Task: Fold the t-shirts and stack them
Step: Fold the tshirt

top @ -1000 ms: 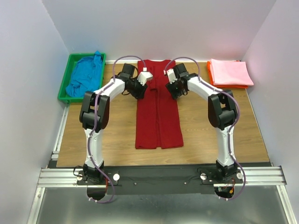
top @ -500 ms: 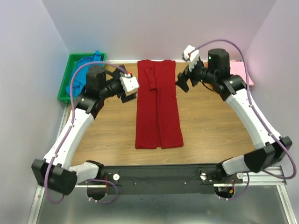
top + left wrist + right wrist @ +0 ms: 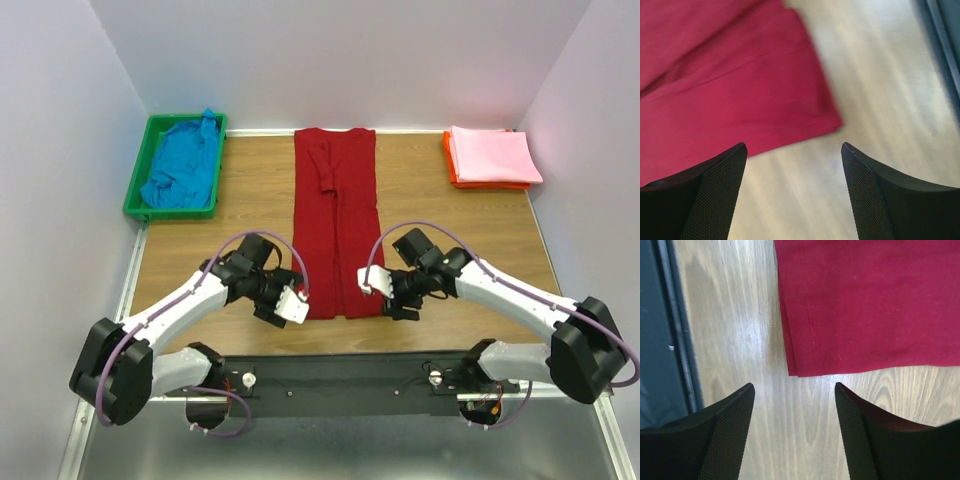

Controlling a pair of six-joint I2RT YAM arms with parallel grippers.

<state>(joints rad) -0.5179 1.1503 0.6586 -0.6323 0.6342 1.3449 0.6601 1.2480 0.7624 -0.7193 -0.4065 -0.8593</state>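
Observation:
The dark red t-shirt (image 3: 336,220) lies folded into a long narrow strip down the middle of the table. My left gripper (image 3: 289,307) hovers open at its near left corner; in the left wrist view that gripper (image 3: 793,146) has only bare wood between its fingers, and the red cloth (image 3: 730,75) lies just beyond. My right gripper (image 3: 382,292) is open at the near right corner; the right wrist view has the gripper (image 3: 793,385) just short of the red hem (image 3: 870,305). The blue t-shirt (image 3: 182,168) is crumpled. The pink t-shirt (image 3: 492,154) is folded.
A green bin (image 3: 138,190) at the back left holds the blue shirt. A thin orange tray (image 3: 450,160) at the back right carries the pink one. The dark rail of the table's near edge (image 3: 670,340) runs close behind both grippers. White walls enclose three sides.
Both arms have swung from the shirt's far end back to its near hem, one at each corner. The red shirt has stayed in place.

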